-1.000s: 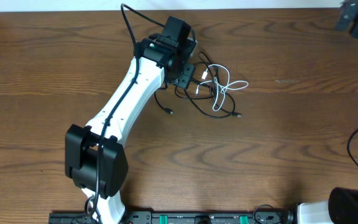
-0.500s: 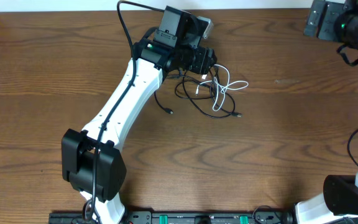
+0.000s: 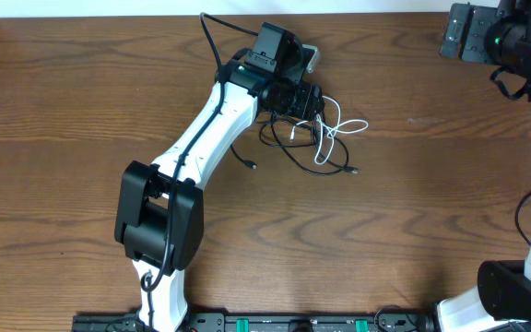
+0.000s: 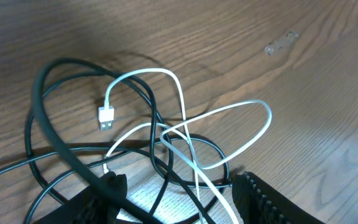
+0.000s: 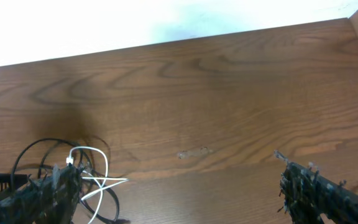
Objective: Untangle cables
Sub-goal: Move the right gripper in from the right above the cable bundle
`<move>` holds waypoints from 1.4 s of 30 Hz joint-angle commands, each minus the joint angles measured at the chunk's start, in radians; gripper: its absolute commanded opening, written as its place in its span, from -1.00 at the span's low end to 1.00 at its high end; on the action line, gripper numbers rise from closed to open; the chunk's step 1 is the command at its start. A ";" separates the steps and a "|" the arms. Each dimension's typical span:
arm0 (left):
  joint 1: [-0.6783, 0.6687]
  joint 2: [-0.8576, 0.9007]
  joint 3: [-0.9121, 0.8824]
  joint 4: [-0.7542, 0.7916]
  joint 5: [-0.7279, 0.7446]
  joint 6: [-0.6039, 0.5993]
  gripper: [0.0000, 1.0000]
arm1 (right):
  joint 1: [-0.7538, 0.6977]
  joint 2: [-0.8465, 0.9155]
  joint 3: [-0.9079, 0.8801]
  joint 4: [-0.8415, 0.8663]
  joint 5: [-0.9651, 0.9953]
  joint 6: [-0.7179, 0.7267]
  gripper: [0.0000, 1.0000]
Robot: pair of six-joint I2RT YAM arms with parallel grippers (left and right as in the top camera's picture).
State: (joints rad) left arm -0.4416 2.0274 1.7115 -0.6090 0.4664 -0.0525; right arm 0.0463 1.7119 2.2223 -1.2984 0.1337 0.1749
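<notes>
— Surface and room, as we find them?
— We note a brown wood-grain table point(image 3: 431, 212) with a plain white wall point(image 5: 166, 18) behind its far edge. A small pale fleck point(image 4: 281, 42) lies on the wood beyond the left gripper point(image 4: 179, 180); we cannot tell what it is.
— Location of the cables?
— Between and just ahead of the left gripper's fingers, on the table, with a black loop arching up off it. The black cable point(image 4: 42, 118) and the white cable point(image 4: 263, 121) cross one another in several overlapping loops.
— Orientation?
— From overhead, we find the tangle longer along the far edge than across it. Two black tails run out from the left gripper toward the near edge. The white plug point(image 4: 106, 117) lies inside a black loop, its metal end turned toward the left gripper.
— Tools?
— The left gripper stands wide, strands of both cables passing between its fingers, nothing clamped. The right gripper point(image 5: 179, 171) hangs well apart from the left gripper, toward the robot's right, also spread wide and empty.
</notes>
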 commanded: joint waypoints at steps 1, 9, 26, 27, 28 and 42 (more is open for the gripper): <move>-0.003 -0.010 0.007 0.002 0.013 -0.006 0.18 | 0.014 -0.013 0.003 -0.003 0.018 -0.008 0.98; 0.002 -0.013 0.008 0.009 -0.075 -0.006 -0.85 | 0.014 -0.013 0.003 -0.014 0.018 -0.008 0.99; 0.008 -0.309 0.060 -0.091 -0.281 0.022 -0.85 | 0.122 -0.001 -0.326 -0.021 -0.107 -0.032 0.98; 0.008 -0.307 0.060 -0.099 -0.280 0.022 -0.85 | 0.142 -0.001 -0.365 -0.002 -0.098 -0.043 0.98; 0.008 -0.304 0.059 -0.108 -0.280 0.022 -0.85 | 0.168 -0.001 -0.410 0.024 -0.084 -0.043 0.99; 0.008 -0.304 0.059 -0.171 -0.281 0.041 -0.86 | 0.351 0.086 -0.730 0.382 -0.148 -0.068 0.99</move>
State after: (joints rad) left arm -0.4385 1.7279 1.7695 -0.7715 0.1951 -0.0444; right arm 0.3908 1.7493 1.5139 -0.9257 0.0120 0.1123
